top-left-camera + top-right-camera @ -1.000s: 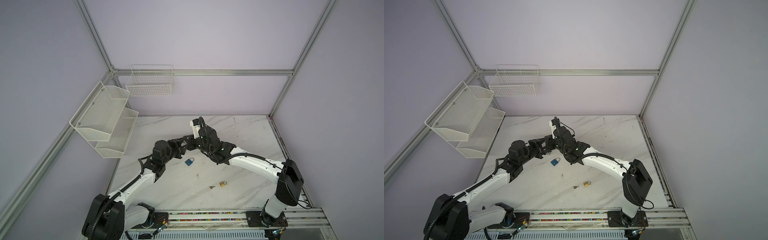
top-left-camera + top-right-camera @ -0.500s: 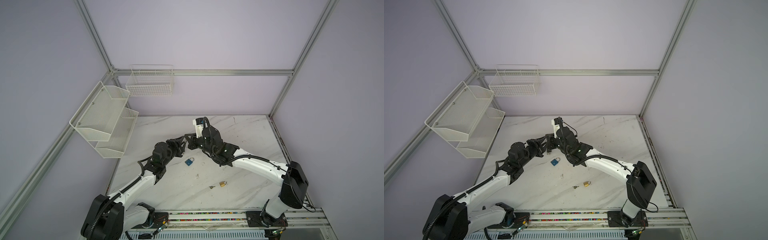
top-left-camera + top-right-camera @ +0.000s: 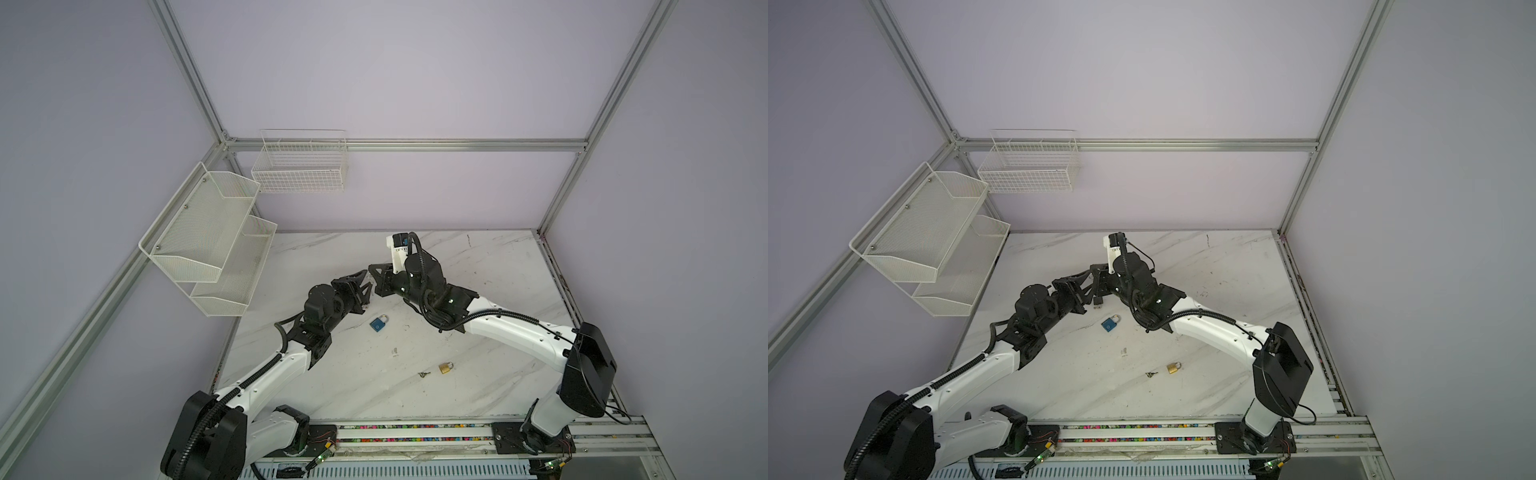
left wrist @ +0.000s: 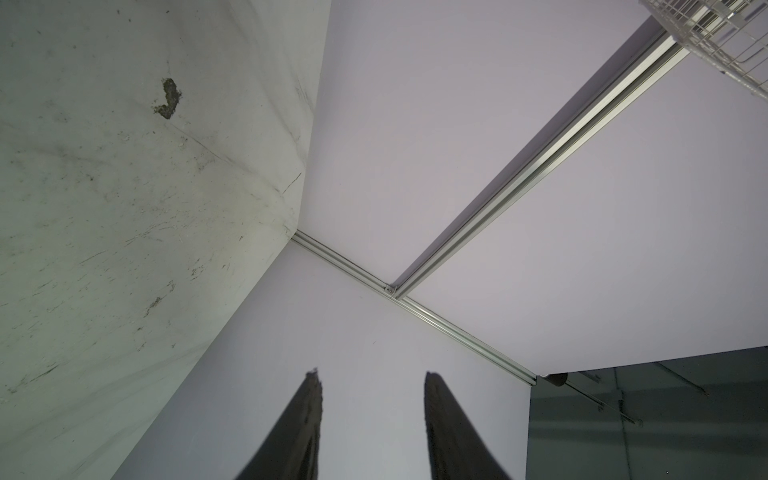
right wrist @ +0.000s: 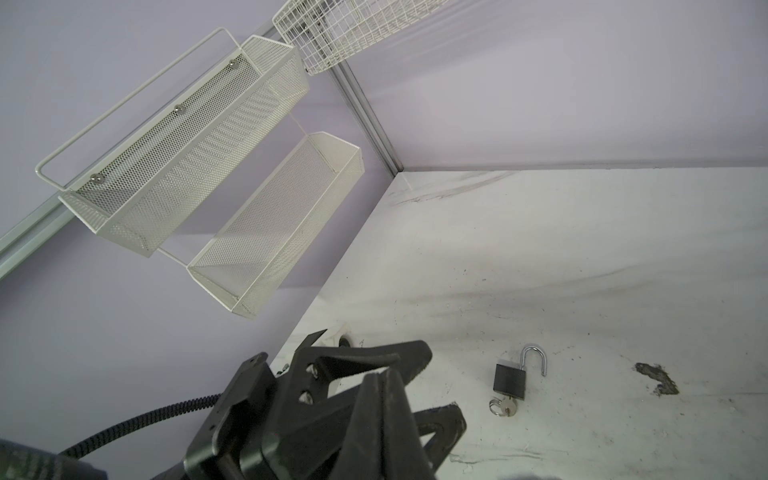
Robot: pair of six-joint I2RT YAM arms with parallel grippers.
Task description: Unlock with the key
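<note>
While the right gripper (image 5: 380,374) is hanging above the table (image 5: 582,257) with its fingers pressed together on nothing, the black padlock (image 5: 510,380) is lying flat just past its fingertips, shackle swung free and the key (image 5: 508,409) sitting in its keyhole. Meanwhile the left gripper (image 4: 372,374) is hovering close beside the right one, fingers parted partway, nothing between them. Near both grippers, toward the arm bases, the blue padlock (image 3: 379,324) is lying; the brass padlock (image 3: 445,367) is resting well apart from either
</note>
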